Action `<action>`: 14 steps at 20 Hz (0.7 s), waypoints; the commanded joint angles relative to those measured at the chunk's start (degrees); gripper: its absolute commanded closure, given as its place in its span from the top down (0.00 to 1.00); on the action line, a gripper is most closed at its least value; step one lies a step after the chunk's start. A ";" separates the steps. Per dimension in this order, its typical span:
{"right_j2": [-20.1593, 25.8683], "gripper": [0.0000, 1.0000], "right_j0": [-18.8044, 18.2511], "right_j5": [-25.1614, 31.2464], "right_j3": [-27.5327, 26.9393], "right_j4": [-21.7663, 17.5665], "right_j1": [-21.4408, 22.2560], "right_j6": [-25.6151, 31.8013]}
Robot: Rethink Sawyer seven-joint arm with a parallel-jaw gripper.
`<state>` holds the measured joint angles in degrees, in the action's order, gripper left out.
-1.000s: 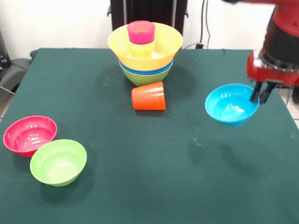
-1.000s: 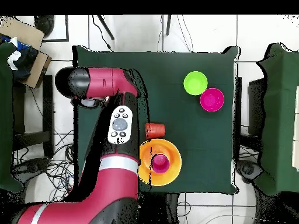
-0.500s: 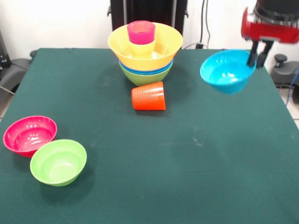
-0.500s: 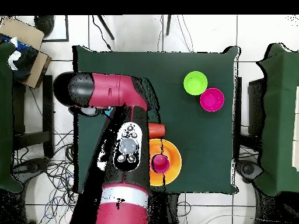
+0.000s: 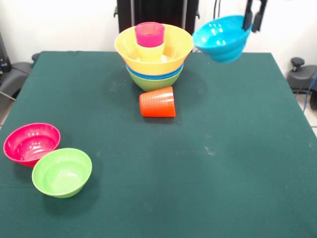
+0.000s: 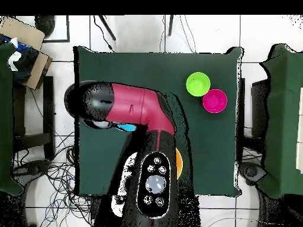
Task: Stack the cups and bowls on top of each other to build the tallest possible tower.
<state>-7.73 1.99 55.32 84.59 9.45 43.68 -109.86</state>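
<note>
green table [image 5: 237, 163], glossy tilted light-blue bowl [image 5: 220, 37] aloft

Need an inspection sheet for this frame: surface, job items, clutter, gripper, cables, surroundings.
Surface: green table cloth, faint pale marks.
Job's things: tower of nested bowls at the far side, two cups stacked in its top bowl; orange cup on its side before it; pink bowl and green bowl touching, upright; light-blue bowl in the air, tilted.
Clutter: nothing seen.
Gripper: gripper pinches the light-blue bowl's rim.
Cables: wires on the floor.
Surroundings: cardboard box, tiled floor.
</note>
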 commanded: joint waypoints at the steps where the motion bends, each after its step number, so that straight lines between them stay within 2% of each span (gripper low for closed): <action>1: 4.26 0.00 -1.99 2.01 10.79 -1.04 5.69 3.32; 14: 4.71 0.00 -4.69 1.68 15.47 -3.13 9.47 4.64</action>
<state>-7.59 -0.93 55.32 92.73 9.42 52.32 -109.86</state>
